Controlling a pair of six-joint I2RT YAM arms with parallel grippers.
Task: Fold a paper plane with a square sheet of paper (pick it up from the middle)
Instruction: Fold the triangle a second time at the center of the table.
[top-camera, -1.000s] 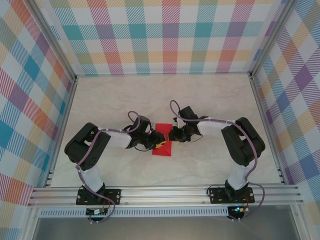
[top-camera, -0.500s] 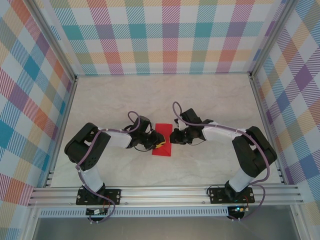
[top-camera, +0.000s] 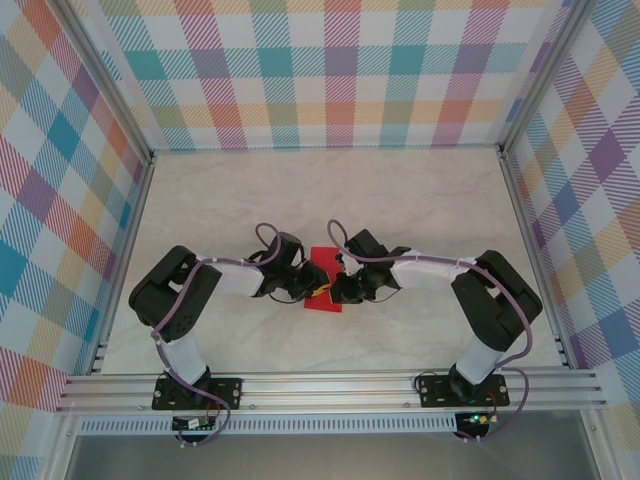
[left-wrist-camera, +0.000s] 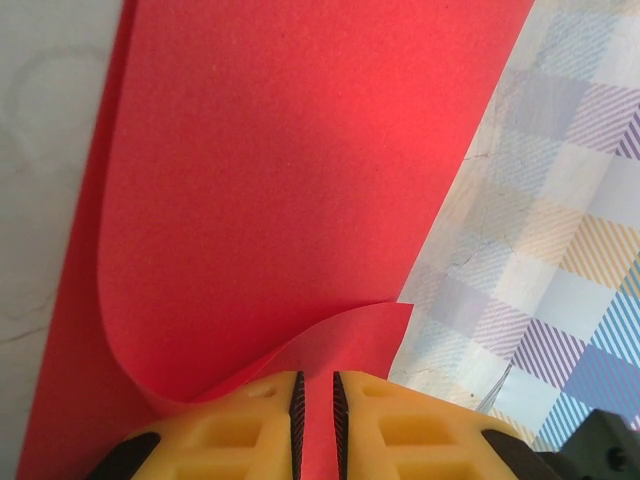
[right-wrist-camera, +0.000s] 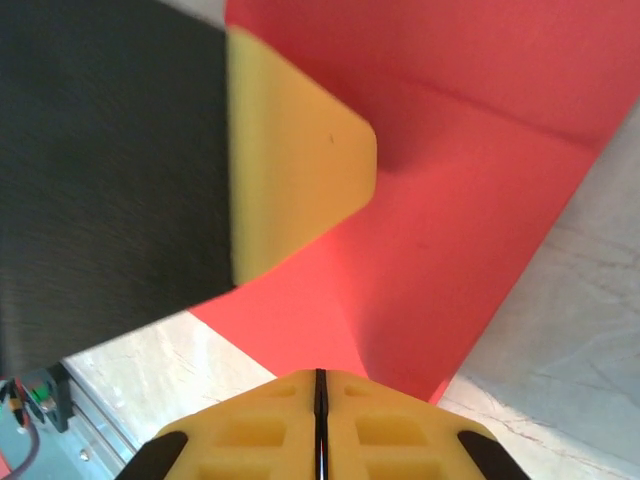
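Left fingers (left-wrist-camera: 230, 435) pinch a curled-up edge of the red paper (left-wrist-camera: 280, 180). The right fingers (right-wrist-camera: 250, 425) are pressed tight on its opposite edge. The rest lies flat at the middle of the counter (top-camera: 420, 200). A first fold seems underway. Next, the edges need to meet squarely before the crease is pressed.

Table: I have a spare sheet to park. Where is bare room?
Bare: the table between the far wall and the arms. Crowded: the centre, where the left gripper and right gripper meet on the square sheet of paper.
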